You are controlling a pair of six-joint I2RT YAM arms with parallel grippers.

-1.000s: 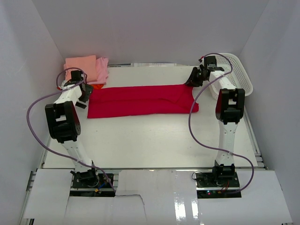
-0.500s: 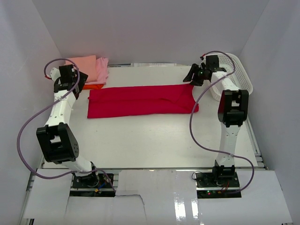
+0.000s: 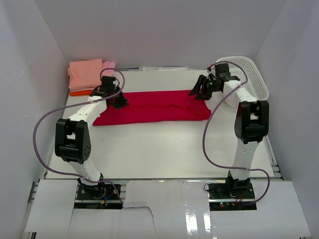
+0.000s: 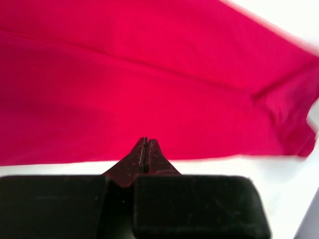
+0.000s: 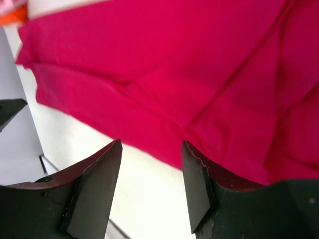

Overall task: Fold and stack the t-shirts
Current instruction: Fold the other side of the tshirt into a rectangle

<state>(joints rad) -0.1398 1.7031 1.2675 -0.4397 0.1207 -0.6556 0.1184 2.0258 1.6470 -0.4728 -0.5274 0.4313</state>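
**Both claws low over the white table (image 3: 159, 149), read from near to far.**

(a) Left gripper (image 4: 145, 144): I see its fingers pressed together, with only a hairline slit between them. The tips hover over the left part of the crimson t-shirt (image 3: 154, 107). I cannot tell whether any cloth is caught in the slit.

(b) The crimson shirt lies flat as a long folded band. It runs from beneath the left claw across to the right claw, so each claw stands over one end of it.

(c) Right gripper (image 5: 150, 145): its fingers stand apart with nothing between them. Below the gap are the shirt's edge and bare table. I cannot tell whether the fingers touch the cloth.

(d) Beyond the left claw, on its outer side, is the folded salmon-pink t-shirt (image 3: 85, 72). The light pink t-shirt (image 3: 110, 66) lies just beside it, and the orange t-shirt (image 3: 79, 92) shows along its near edge.

(e) Beyond the right claw, on its outer side, a white lattice basket (image 3: 250, 74) stands by the wall.
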